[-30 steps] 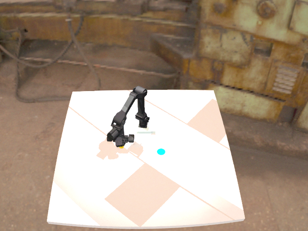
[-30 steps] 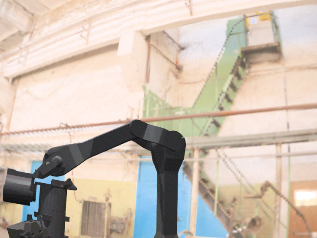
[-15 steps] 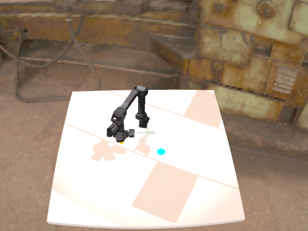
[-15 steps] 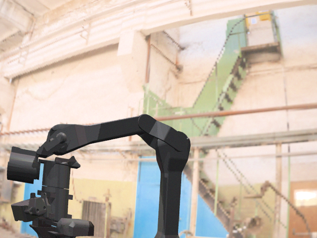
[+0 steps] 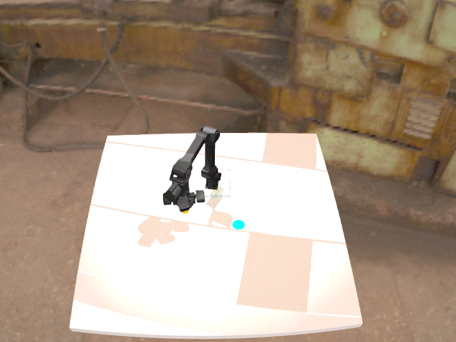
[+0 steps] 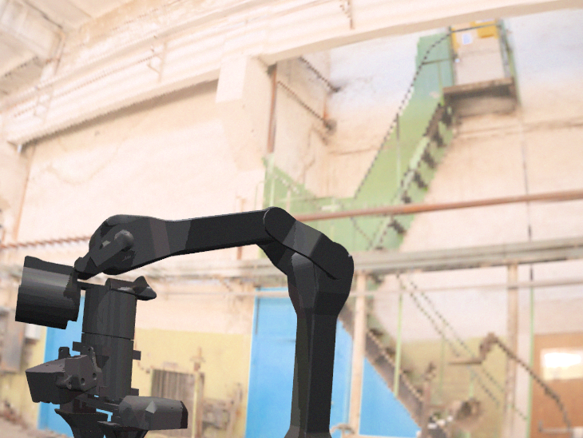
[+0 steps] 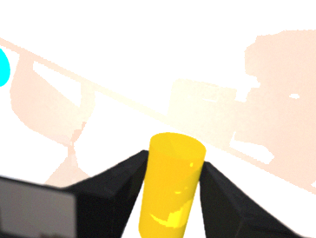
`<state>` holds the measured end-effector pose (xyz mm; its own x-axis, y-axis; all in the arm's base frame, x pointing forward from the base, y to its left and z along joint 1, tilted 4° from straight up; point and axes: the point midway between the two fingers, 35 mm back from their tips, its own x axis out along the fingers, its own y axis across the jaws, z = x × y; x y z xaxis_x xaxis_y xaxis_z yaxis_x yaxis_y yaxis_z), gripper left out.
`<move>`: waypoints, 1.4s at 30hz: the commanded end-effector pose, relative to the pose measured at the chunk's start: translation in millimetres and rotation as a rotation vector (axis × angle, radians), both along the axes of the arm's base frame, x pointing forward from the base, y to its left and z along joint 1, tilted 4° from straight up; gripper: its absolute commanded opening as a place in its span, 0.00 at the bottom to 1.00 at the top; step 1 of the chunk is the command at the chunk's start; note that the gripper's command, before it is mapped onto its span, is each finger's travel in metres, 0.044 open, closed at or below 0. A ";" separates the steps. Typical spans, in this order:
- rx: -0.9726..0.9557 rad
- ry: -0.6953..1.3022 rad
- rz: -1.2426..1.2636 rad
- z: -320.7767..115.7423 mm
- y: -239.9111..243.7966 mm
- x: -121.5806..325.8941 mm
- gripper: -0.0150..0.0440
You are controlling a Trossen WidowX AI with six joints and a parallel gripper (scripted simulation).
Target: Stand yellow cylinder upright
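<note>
Yellow cylinder (image 7: 173, 187) sits clamped between the fingers of your pincer (image 5: 185, 206), raised over the counter (image 5: 206, 287) and well apart from the cyan circle (image 5: 238, 224) beside it.

From the top view we look down at a slant from high and far, taking in the whole table (image 5: 206, 287) and the arm (image 5: 191, 165). Our exterior view sits low and close, facing the arm (image 6: 301, 264) side-on against a hall. Our wrist view rides behind the gripper (image 7: 174, 195), very near, looking past the yellow tall cylinder (image 7: 174, 187) toward the cyan circle (image 7: 3, 69), which the top view shares (image 5: 238, 224).
</note>
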<state>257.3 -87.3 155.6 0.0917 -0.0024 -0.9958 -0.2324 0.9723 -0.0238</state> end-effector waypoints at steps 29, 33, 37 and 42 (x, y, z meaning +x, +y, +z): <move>-0.037 0.005 0.443 7.7 105.2 11.7 0.43; -0.041 0.005 0.497 8.5 118.3 10.3 0.43; -0.045 0.005 0.551 9.2 131.3 8.2 0.43; -0.051 0.005 0.618 10.1 147.3 4.7 0.43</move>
<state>264.6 49.5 164.0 0.0839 0.0070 -0.9965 -0.7171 0.6948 -0.0555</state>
